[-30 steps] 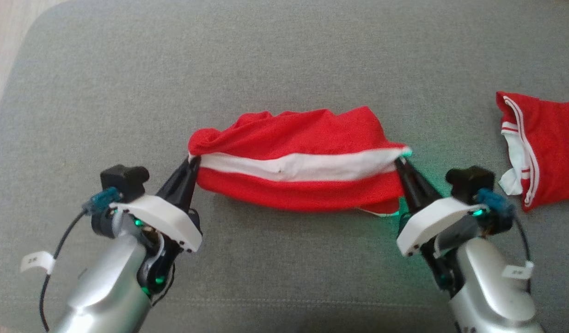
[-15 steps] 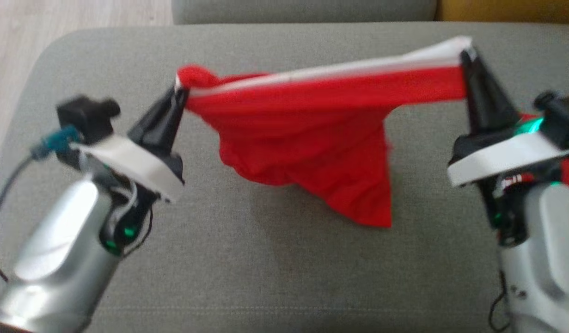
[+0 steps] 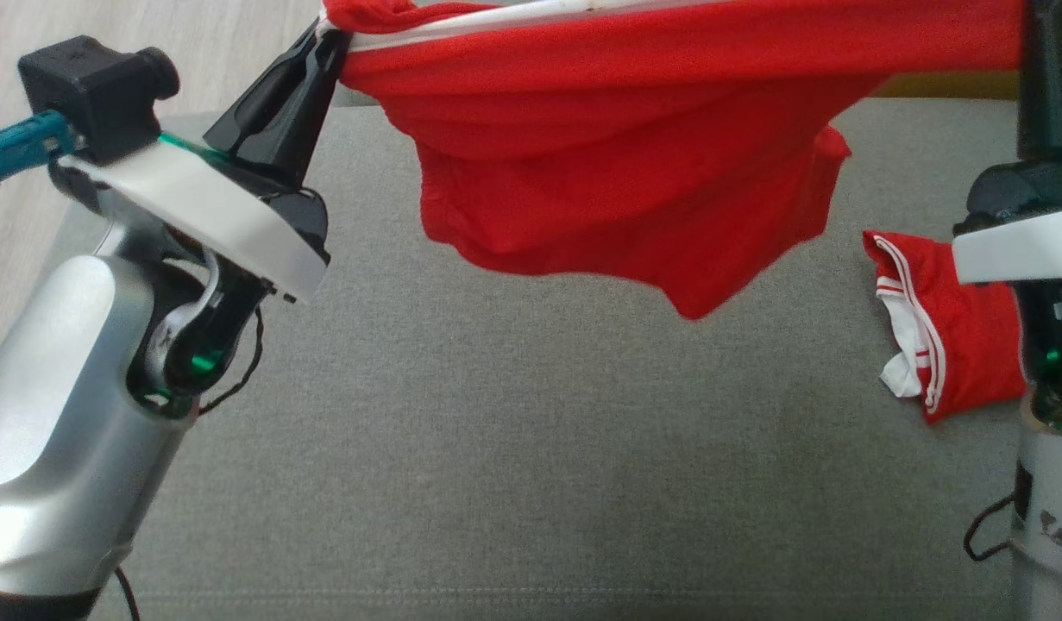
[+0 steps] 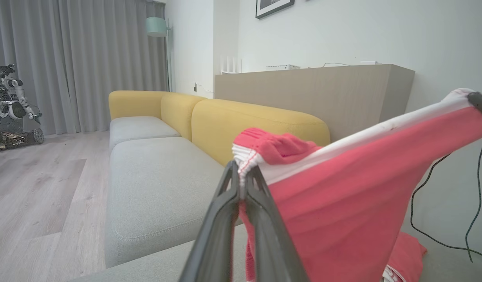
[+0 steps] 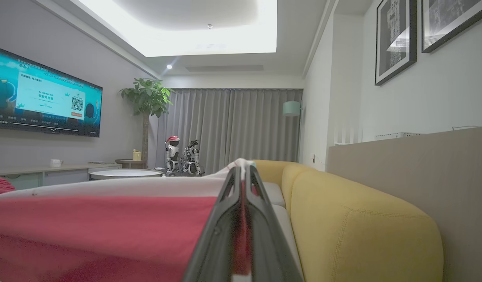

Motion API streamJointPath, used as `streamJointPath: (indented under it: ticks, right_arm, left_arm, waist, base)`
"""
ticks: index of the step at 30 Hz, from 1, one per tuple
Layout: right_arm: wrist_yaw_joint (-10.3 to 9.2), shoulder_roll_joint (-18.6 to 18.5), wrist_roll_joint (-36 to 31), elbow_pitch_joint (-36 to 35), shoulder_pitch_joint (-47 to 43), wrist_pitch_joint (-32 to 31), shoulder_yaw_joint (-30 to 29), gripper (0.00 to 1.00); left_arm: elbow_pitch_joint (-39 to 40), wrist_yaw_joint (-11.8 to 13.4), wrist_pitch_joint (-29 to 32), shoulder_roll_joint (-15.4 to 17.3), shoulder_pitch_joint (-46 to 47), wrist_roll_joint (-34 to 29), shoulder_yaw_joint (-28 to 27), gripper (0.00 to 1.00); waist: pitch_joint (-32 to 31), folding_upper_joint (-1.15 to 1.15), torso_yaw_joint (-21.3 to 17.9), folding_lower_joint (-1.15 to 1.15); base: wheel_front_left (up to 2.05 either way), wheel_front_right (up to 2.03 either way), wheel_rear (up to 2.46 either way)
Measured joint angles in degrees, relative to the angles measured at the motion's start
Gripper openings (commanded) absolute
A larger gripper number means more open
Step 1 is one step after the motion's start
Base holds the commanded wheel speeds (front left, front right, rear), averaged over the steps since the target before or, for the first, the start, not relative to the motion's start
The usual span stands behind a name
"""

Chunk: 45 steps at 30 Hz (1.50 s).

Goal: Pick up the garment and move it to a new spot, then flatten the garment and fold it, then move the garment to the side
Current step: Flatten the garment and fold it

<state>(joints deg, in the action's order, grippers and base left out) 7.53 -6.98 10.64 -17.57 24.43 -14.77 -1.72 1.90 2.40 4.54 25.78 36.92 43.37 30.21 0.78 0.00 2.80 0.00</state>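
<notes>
Hanging garment: we see the red garment (image 3: 625,172) stretched across the top of the head view, clear of the grey cushion (image 3: 531,448), its loose body sagging to a point near mid-frame.
Left gripper: our left gripper (image 4: 241,174) is clenched on the garment's white-edged corner, upper left of the head view. In the left wrist view its fingers (image 4: 221,219) meet at bottom centre with cloth pinched between them.
Right gripper: our right gripper (image 5: 242,172) is clamped on the opposite end of the garment, at the right edge of the head view.
White band (image 4: 362,137): we see it taut between both grips, slanting up to the right in the left wrist view.
Second piece: another red piece (image 3: 953,345) with white trim lies crumpled on the cushion at mid-right of the head view, apart from the held one.
Backdrop: we see a yellow sofa back (image 4: 260,121) behind the cushion.
</notes>
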Motion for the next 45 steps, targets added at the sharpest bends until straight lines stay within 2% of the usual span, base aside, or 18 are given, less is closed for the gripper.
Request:
streamJointPath:
  ticks: [6,10,13,16,22,28,32,38,41,45]
  right_arm:
    - [0.00,0.3,1.6,0.7,-0.6,-1.5,-0.5,0.00]
    - [0.00,0.3,3.3,5.6,0.6,-1.7,-0.3,0.00]
    - [0.00,0.3,4.9,12.4,5.8,-1.5,0.5,0.00]
    - [0.00,0.3,5.6,20.4,15.0,0.5,1.6,0.00]
    - [0.00,0.8,6.4,38.3,33.7,9.8,5.0,0.00]
    - [0.00,2.3,6.4,58.6,43.1,16.6,10.0,0.00]
    - [0.00,2.8,8.9,69.9,43.2,18.2,14.3,0.00]
    - [0.00,2.9,17.7,76.6,40.0,19.9,22.4,0.00]
    - [0.00,2.9,21.1,78.2,34.8,21.6,23.6,0.00]
    - [0.00,2.9,23.8,78.8,27.1,24.0,24.2,0.00]
  left_arm:
    - [0.2,0.2,0.4,-0.1,0.0,1.2,-0.4,0.00]
    - [-3.0,0.1,-0.1,-1.1,1.2,1.7,-0.7,0.00]
    - [-8.8,-1.2,-1.3,-2.9,5.6,1.5,-0.6,0.00]
    - [-16.6,-2.8,-3.7,-5.4,12.5,1.1,-0.9,0.00]
    - [-33.7,-5.6,-11.2,-10.4,26.7,-1.2,-1.9,0.00]
    - [-50.7,-7.5,-15.9,-14.4,34.0,-1.9,-2.5,0.00]
    - [-60.0,-8.8,-17.4,-17.4,32.3,0.3,-3.1,0.00]
    - [-66.6,-9.5,-18.3,-20.1,25.1,4.3,-4.4,0.00]
    - [-65.7,-9.5,-18.8,-20.9,19.7,5.8,-4.0,0.00]
    - [-59.1,-9.5,-18.8,-20.7,11.4,6.8,-1.9,0.00]
  waist:
    - [0.1,0.00,-0.3,0.00]
    - [1.4,0.00,-0.3,0.00]
    - [3.2,0.00,-0.4,0.00]
    - [5.4,0.00,-0.4,0.00]
    - [10.5,0.00,-0.7,0.01]
    - [14.4,0.00,-1.7,0.01]
    - [16.6,0.00,-2.2,0.01]
    - [19.4,0.00,-2.2,0.02]
    - [19.6,0.00,-1.9,0.02]
    - [18.6,0.00,-1.4,0.00]
  base:
    - [0.00,0.00,0.00]
    - [0.00,0.00,0.00]
    - [0.00,0.00,0.00]
    - [0.00,0.00,0.00]
    - [0.00,0.00,0.00]
    - [0.00,0.00,0.00]
    - [0.00,0.00,0.00]
    - [0.00,0.00,0.00]
    - [0.00,0.00,0.00]
    - [0.00,0.00,0.00]
